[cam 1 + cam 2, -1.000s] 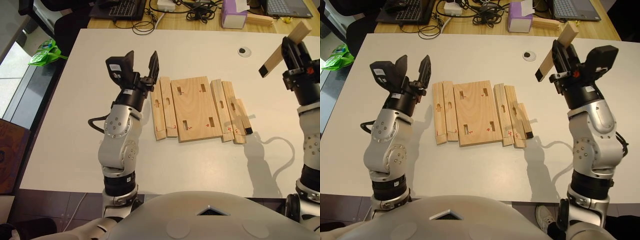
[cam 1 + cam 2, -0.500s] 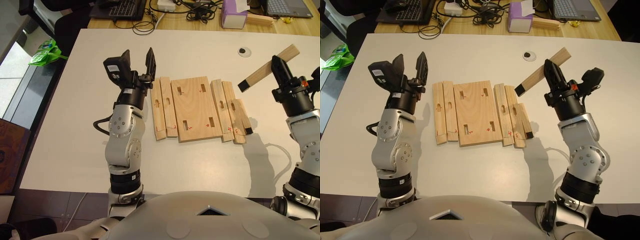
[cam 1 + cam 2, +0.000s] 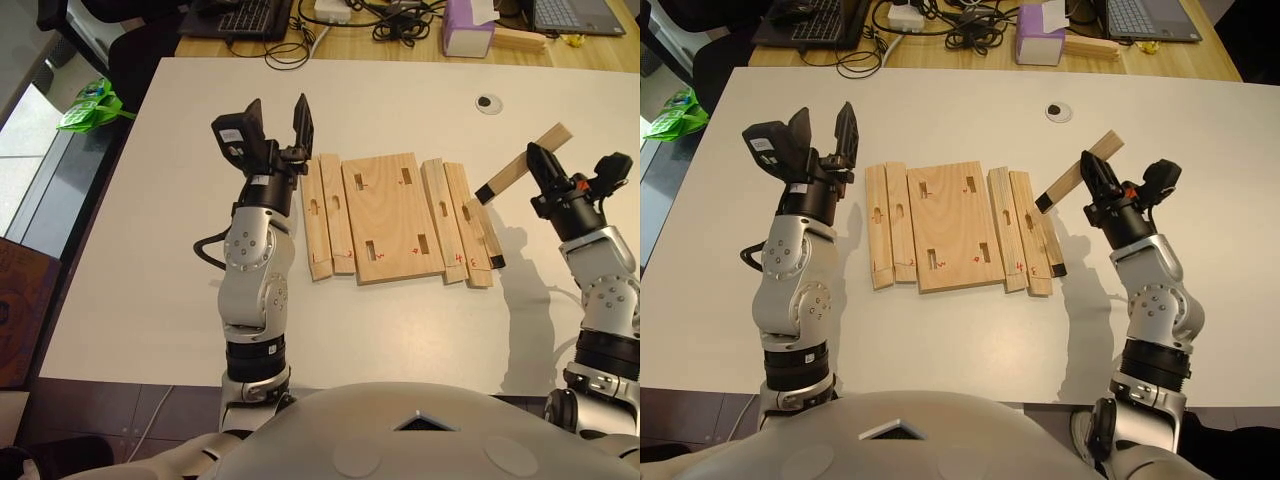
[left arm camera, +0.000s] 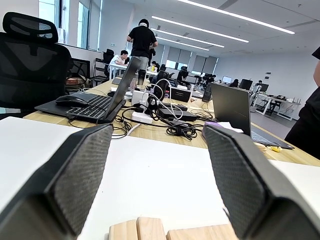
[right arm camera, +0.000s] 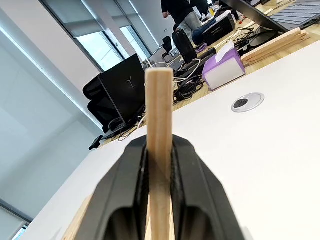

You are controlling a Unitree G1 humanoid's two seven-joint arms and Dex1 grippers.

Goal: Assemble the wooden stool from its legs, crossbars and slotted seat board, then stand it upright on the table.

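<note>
1. A white bench [image 3: 400, 330] carries the work. Behind it stands a wooden desk [image 3: 330, 45] with laptops, tangled cables and a purple tissue box [image 3: 468, 25]. A round cable grommet [image 3: 488, 101] sits in the bench top near its far right side.
2. The slotted seat board [image 3: 392, 218] lies flat near the middle of the bench, with its four slots facing up.
3. Two slotted slats [image 3: 328, 215] lie flat just beside the board's left edge, touching each other.
4. On the board's right side two more slotted slats [image 3: 448, 215] lie flat side by side. A shorter piece with a black end [image 3: 485, 245] lies against the outer one.
5. The left pincer [image 3: 280, 108] is held above the bench, just beside the far ends of the left-hand slats. Its padded fingers [image 4: 75, 185] are spread wide apart with nothing between them.
6. The right pincer [image 3: 536, 158] is clamped on a wooden stick [image 3: 505, 178] and holds it in the air to the right of the right-hand slats.
7. The stick is tilted. Its black-tipped end is the lower one and points toward those slats, while its bare end rises up and away to the right.
8. In the right wrist view, the stick stands between the two closed fingers [image 5: 125, 185], gripped partway along its length.
</note>
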